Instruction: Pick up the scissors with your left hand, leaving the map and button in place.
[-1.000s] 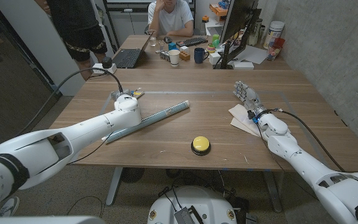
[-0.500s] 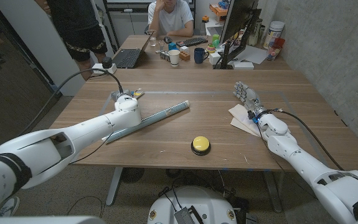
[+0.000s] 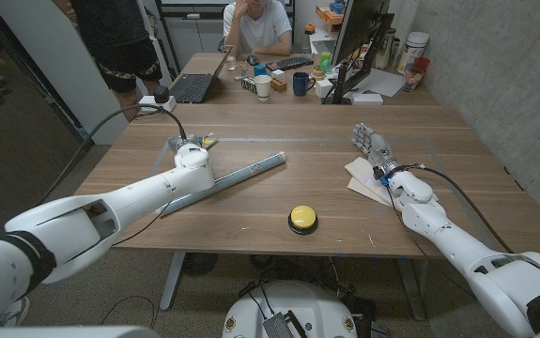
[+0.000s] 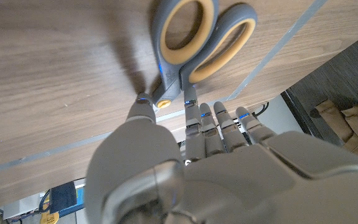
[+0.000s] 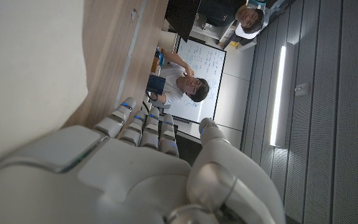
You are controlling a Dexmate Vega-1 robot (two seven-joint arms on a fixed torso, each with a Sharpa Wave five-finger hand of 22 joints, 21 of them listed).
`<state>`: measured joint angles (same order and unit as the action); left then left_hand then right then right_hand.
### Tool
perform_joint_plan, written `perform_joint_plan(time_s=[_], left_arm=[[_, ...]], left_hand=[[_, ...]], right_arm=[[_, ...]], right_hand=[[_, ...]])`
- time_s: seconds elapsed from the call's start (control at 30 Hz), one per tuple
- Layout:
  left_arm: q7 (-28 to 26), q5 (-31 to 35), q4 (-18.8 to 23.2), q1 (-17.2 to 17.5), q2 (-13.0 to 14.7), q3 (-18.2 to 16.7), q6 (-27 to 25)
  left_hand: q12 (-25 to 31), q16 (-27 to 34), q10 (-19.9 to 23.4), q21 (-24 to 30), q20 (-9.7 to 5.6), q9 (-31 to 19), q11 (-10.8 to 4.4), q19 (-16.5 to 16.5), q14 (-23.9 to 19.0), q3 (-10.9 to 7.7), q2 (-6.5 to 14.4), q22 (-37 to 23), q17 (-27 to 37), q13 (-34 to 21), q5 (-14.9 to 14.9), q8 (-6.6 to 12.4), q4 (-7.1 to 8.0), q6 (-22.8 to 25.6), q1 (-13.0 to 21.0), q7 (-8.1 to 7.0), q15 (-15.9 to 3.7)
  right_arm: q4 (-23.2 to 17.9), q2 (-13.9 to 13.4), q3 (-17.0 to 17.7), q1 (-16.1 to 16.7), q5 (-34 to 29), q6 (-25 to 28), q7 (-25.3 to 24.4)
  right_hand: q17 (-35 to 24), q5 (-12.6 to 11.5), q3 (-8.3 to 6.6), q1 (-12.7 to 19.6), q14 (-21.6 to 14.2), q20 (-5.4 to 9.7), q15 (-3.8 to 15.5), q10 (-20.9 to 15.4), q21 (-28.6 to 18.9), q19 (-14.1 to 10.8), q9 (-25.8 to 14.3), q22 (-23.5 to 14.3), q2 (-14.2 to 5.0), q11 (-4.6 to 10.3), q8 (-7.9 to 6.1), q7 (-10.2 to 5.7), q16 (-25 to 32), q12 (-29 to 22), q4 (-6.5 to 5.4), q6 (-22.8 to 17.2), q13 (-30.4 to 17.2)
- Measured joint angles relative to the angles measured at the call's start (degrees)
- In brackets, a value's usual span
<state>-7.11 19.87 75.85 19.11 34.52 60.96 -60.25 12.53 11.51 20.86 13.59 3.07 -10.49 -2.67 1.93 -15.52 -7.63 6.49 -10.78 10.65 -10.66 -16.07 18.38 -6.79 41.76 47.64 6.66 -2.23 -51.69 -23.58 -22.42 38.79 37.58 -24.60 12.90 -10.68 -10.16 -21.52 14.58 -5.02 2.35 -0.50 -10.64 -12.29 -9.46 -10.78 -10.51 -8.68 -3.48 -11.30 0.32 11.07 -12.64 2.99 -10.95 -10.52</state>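
The scissors [image 4: 197, 37], with grey and orange handles, lie on the wooden table at its far left [image 3: 206, 141]. My left hand [image 3: 192, 155] reaches them from the near side. In the left wrist view my left hand [image 4: 185, 168] has its fingers stretched out, and the thumb tip and a fingertip [image 4: 190, 102] flank the orange pivot; the blades are hidden under the hand. The map [image 3: 227, 178], a rolled grey tube, lies slanted just right of that arm. The yellow button [image 3: 302, 219] sits near the front middle. My right hand [image 3: 373, 145] stands with its fingers apart and holds nothing.
A white folded paper [image 3: 368, 178] lies under my right wrist. A black cable [image 3: 124, 115] runs to the left arm. Behind the table stands a desk with a laptop [image 3: 192, 87], cups and a monitor [image 3: 359, 42], and a person [image 3: 258, 26] sits there.
My left forearm has shifted slightly near the picture's lower left. The left hand stays at the scissors; the map, the button and the right hand have not moved.
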Motion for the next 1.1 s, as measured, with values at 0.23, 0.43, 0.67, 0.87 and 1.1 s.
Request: perform_joint_plan(time_s=[0.23,0.43,0.67,0.87,1.1], left_arm=[[-1.8,0.0,-0.96,0.52,-0.71,-0.71,0.73],[-3.19,0.0,-1.26,1.01,-1.13,-1.2,1.1],[-4.78,0.05,-1.82,1.46,-1.86,-1.66,1.17],[-6.33,0.13,-2.79,1.89,-2.87,-2.16,1.23],[-8.17,0.14,-3.95,2.63,-4.06,-2.97,1.6]], left_hand=[[0.0,0.0,1.23,0.0,0.01,0.03,-0.98,0.63,-0.62,-0.81,0.8,0.0,-0.27,0.02,0.0,0.01,-0.81,1.87,2.06,-0.13,-0.11],[0.0,0.0,1.76,0.0,-0.17,0.04,-0.92,1.05,-1.81,-1.52,1.03,0.0,-0.27,0.02,0.46,0.01,-1.5,2.38,3.93,-0.22,-0.15],[0.0,0.0,2.87,0.0,0.01,0.2,-1.21,1.83,-3.17,-3.06,1.95,0.0,-0.26,0.01,1.19,0.01,-2.23,3.0,6.9,-0.22,-0.01],[0.0,0.0,3.22,0.0,0.43,0.29,-1.1,2.26,-3.65,-4.24,2.01,0.0,-0.26,0.01,1.89,0.01,-2.93,3.52,9.48,-0.33,-0.16],[0.0,0.0,4.09,0.0,0.5,0.27,-0.82,2.79,-4.85,-5.82,1.47,0.0,-0.26,0.01,3.05,-0.01,-3.17,4.12,12.68,-0.32,-0.22]], right_arm=[[1.14,0.51,-0.08,-0.88,-0.11,-0.4,0.34],[2.12,0.91,-0.14,-1.54,-0.14,-0.7,0.7],[3.06,1.31,-0.24,-2.1,-0.17,-0.98,1.16],[3.71,1.57,-0.32,-2.53,-0.2,-1.21,1.61],[4.05,1.65,-0.39,-2.77,-0.24,-1.25,1.91]], right_hand=[[0.0,0.0,0.0,0.0,0.0,0.0,0.0,0.0,0.0,0.0,0.0,0.0,0.0,0.0,0.0,0.0,0.0,0.0,0.0,0.0,0.0],[0.0,0.0,0.0,0.0,0.0,0.0,0.0,0.0,0.0,0.0,0.0,0.0,0.0,0.0,0.0,0.0,0.0,0.0,0.0,0.0,0.0],[0.0,0.0,0.0,0.0,0.0,0.0,0.0,0.0,0.0,0.0,0.0,0.0,0.0,0.0,0.0,0.0,0.0,0.0,0.0,0.0,0.0],[0.0,0.0,0.0,0.0,0.0,0.0,0.0,0.0,0.0,0.0,0.0,0.0,0.0,0.0,0.0,-0.22,0.0,0.0,0.0,-0.22,0.0],[0.0,0.0,0.0,0.0,0.0,0.0,0.0,0.0,0.0,0.0,0.0,0.0,0.0,0.0,0.0,-0.21,0.0,0.0,0.0,-0.21,0.0]])
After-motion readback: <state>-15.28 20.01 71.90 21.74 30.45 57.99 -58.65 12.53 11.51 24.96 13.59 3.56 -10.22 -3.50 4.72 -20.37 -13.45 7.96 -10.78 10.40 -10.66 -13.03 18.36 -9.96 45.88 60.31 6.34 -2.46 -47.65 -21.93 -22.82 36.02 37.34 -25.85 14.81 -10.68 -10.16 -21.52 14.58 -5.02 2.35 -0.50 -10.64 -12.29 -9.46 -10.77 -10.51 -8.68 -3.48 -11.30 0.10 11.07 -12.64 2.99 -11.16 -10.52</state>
